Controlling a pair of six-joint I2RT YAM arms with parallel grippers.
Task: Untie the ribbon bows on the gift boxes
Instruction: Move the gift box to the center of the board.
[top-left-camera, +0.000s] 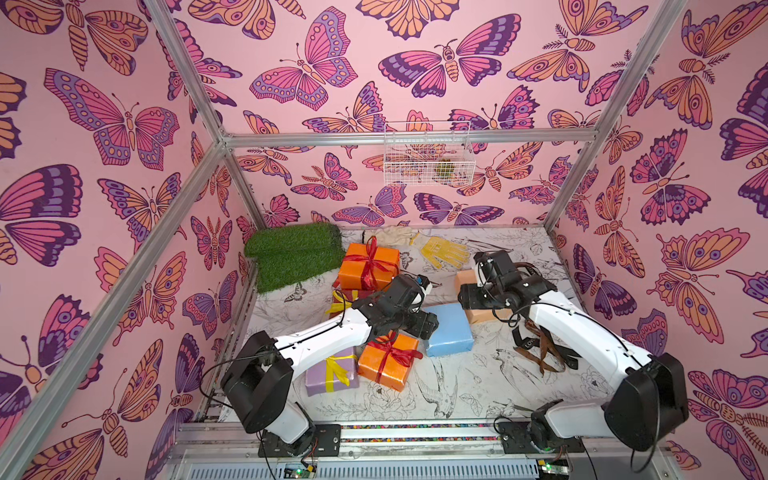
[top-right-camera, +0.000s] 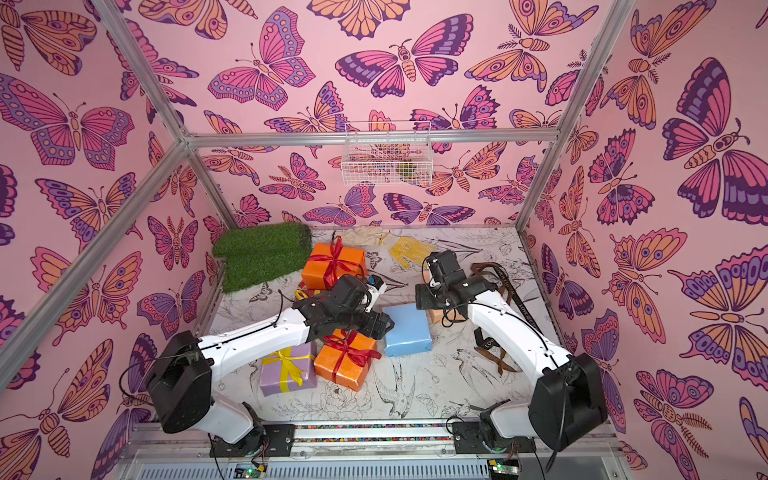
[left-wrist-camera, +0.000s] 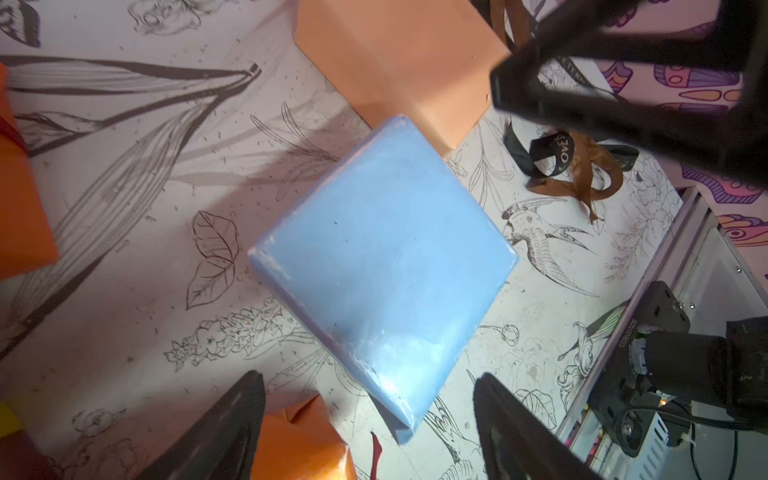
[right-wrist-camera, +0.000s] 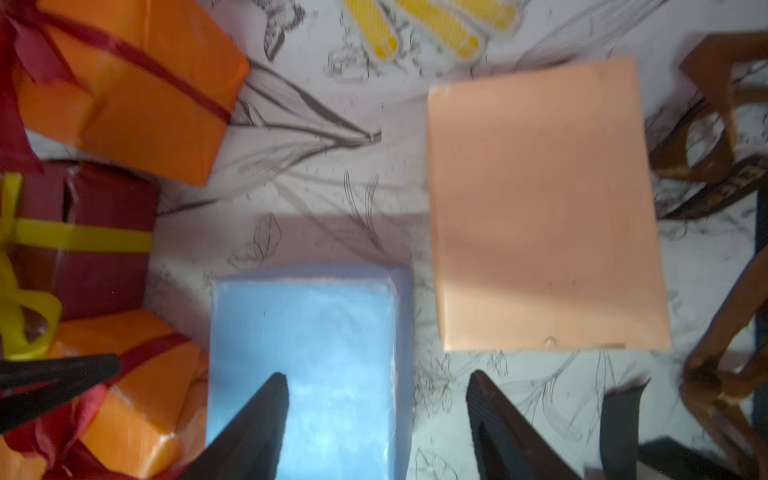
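Hovering over the blue box (left-wrist-camera: 386, 257) near the middle of the table (top-left-camera: 478, 399), the left gripper (left-wrist-camera: 369, 376) stands wide above that box's 9 o'clock edge, with nothing between its jaws. The right gripper (right-wrist-camera: 376, 376) is also wide and holds nothing. It hangs over the narrow gap where the blue box's 2 o'clock corner sits just beside the peach box (right-wrist-camera: 544, 208); both boxes are bare. With 12 at the far side, four bows are tied. The far red bow (top-left-camera: 370, 262) is on the far orange box (top-left-camera: 353, 276) at 11, and the yellow ribbon (right-wrist-camera: 83, 239) is on the dark red box (right-wrist-camera: 99, 266) just nearer. The yellow bow (top-left-camera: 334, 370) is on the lilac box (top-left-camera: 320, 380) at 8. The near red bow (top-left-camera: 395, 353) is on the near orange box (top-left-camera: 382, 372), whose corner comes close to the blue box's edge. The brown ribbon (left-wrist-camera: 586, 174) and black ribbon (left-wrist-camera: 563, 151) lie loose at 4. Turf (top-left-camera: 291, 253) fills the 10 corner, and a yellow glove (top-left-camera: 442, 249) lies at 1. Open table runs along the front rail (top-left-camera: 415, 432) from 5 to 7.
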